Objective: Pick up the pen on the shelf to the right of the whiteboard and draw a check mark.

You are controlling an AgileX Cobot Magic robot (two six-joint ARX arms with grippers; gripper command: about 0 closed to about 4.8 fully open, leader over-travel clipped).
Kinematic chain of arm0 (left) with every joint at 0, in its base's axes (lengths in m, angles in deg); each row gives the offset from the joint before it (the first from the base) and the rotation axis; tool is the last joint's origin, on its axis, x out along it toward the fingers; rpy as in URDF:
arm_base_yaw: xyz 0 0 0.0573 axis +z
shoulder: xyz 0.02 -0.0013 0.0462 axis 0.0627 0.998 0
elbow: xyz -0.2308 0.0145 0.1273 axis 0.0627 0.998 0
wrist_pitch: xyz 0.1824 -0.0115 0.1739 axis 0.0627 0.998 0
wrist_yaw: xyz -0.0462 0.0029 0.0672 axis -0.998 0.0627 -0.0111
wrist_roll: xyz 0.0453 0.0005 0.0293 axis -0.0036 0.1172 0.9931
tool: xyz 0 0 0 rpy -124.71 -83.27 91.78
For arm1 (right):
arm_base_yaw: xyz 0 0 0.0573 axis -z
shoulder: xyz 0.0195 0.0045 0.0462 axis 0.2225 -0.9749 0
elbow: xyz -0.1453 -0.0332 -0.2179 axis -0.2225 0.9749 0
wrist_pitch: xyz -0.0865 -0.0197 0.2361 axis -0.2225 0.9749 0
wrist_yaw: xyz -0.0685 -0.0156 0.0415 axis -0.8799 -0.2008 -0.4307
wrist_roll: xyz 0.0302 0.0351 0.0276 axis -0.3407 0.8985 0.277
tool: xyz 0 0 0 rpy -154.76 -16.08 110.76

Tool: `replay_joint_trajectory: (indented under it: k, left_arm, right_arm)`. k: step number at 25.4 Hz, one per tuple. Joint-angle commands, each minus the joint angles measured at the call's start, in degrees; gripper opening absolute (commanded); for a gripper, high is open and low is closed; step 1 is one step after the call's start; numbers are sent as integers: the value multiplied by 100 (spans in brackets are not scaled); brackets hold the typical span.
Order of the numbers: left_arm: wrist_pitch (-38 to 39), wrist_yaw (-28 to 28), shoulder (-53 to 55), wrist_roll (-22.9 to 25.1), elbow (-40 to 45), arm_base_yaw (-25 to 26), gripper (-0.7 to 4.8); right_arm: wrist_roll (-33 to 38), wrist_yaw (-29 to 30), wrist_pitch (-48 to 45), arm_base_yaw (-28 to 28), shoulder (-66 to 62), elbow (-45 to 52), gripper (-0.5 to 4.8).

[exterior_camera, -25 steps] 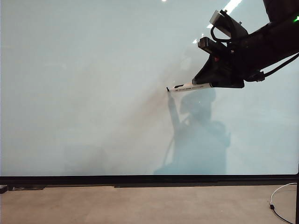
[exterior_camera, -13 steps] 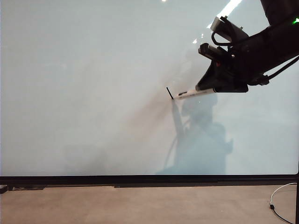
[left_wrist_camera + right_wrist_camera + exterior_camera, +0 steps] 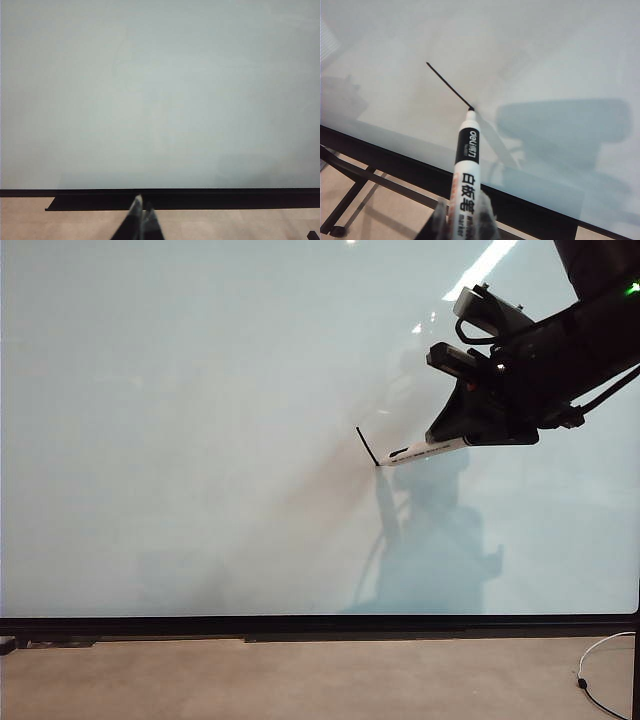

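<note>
One short black stroke, the first leg of the check mark [image 3: 367, 445], is seen on the whiteboard [image 3: 200, 440], and the pen [image 3: 428, 450] is pressed against the glossy panel with its dark tip at the lower end of that line. The pen is clamped by its rear barrel between the fingers of the right gripper [image 3: 465, 220], which is reached in from the right of the exterior view. A light, stiff, smooth-barrelled marker is judged here: little squeeze is needed, yet twisting or slipping under tip pressure is likely, so a hold well back but firm across the barrel is suited. The left gripper [image 3: 141, 216] is parked low before the board's black bottom frame, its fingers drawn together on nothing.
</note>
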Motion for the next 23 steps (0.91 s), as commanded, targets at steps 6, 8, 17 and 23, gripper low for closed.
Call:
replay_joint_trajectory:
  k: [6,8,17,23]
  left_arm:
    - [-72,-2,4,24,-17,0,-4]
    - [-72,-2,4,24,-17,0,-4]
    - [-74,-2,4,24,-17,0,-4]
    - [-72,-2,4,24,-17,0,-4]
  right_arm:
    - [-28,-313,-120,15,15,-24,-7]
    - [-33,-382,-118,15,33,-24,-7]
    - [-70,-382,-162,15,55,-24,-7]
    - [-118,-304,-157,17,87,-22,-7]
